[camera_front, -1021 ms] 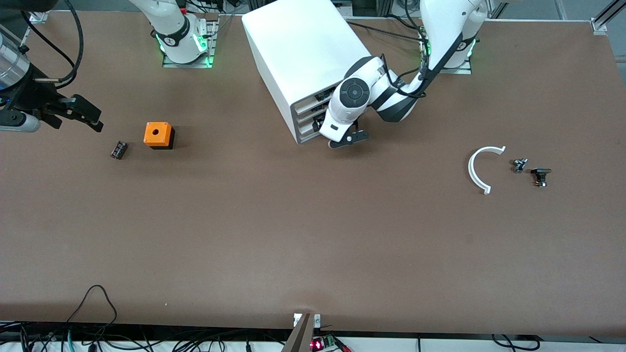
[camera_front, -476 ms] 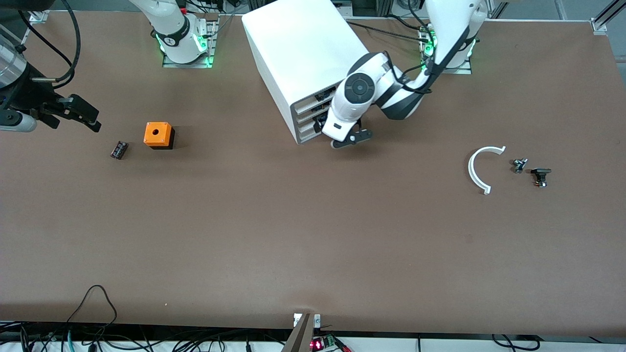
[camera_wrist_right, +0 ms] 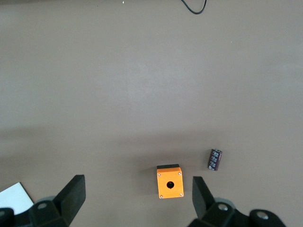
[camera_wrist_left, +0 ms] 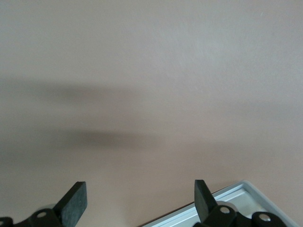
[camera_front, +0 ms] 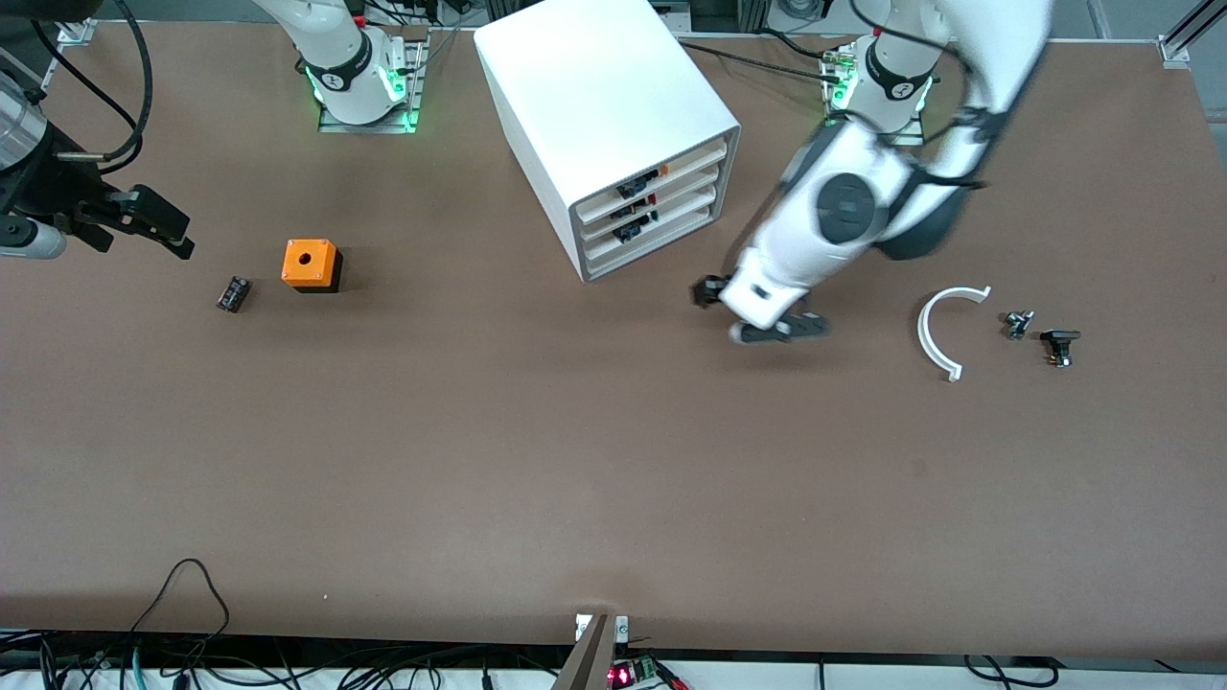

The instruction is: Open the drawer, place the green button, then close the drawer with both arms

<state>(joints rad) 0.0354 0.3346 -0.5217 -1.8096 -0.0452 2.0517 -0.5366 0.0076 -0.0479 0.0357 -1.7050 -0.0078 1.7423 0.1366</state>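
The white cabinet stands at the table's middle, near the bases. Its third drawer counting down sits flush with the other drawers. My left gripper is open and empty, well above bare table between the cabinet and a white arc. In the left wrist view only table and a white rimmed edge show. The tiny bluish-grey button lies near the left arm's end, beside the arc. My right gripper is open and empty over the right arm's end; it also shows in the right wrist view.
An orange cube with a round hole and a small dark cylinder lie near the right gripper; both show in the right wrist view, the cube and the cylinder. A white curved arc and a small black part flank the button.
My left gripper has swung away from the cabinet's drawer fronts toward the left arm's end and nearer the front camera, uncovering the drawers. The right gripper has barely moved.
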